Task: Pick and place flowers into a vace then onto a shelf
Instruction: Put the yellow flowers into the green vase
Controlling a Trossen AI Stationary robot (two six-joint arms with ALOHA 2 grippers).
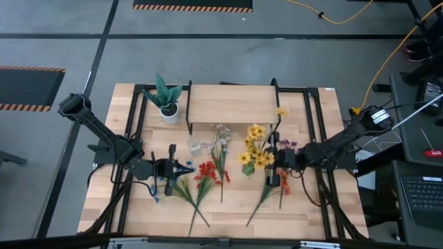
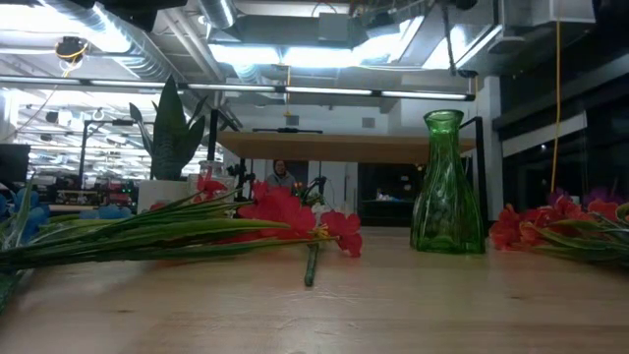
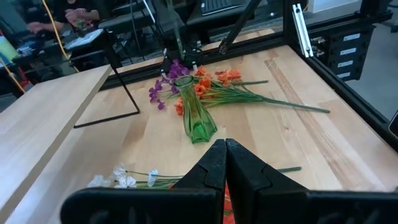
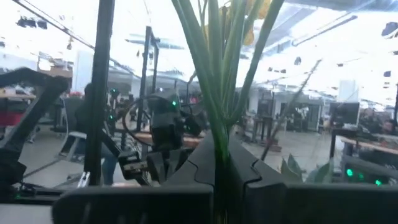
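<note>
Green stalks (image 4: 217, 74) stand pinched in the clenched right tool (image 4: 219, 165); the flowers (image 1: 255, 149) look light and springy, best held low on the stems. Left tool (image 3: 225, 163) is clenched empty, facing the green vase (image 3: 196, 118).

potted plant (image 1: 167, 100): spiky green, white pot, table's far left | yellow cable (image 1: 360, 55): on floor

Both arms are matte black all over, built from chunky jointed segments with thin black cables trailing off them. The left gripper (image 3: 225, 163) has two flat, wedge-shaped black fingers on a wide black crossbar. The right gripper (image 4: 219, 163) looks the same: angular black fingers, same bar. The right arm (image 1: 360, 128) carries a small white block near its far end.
</note>
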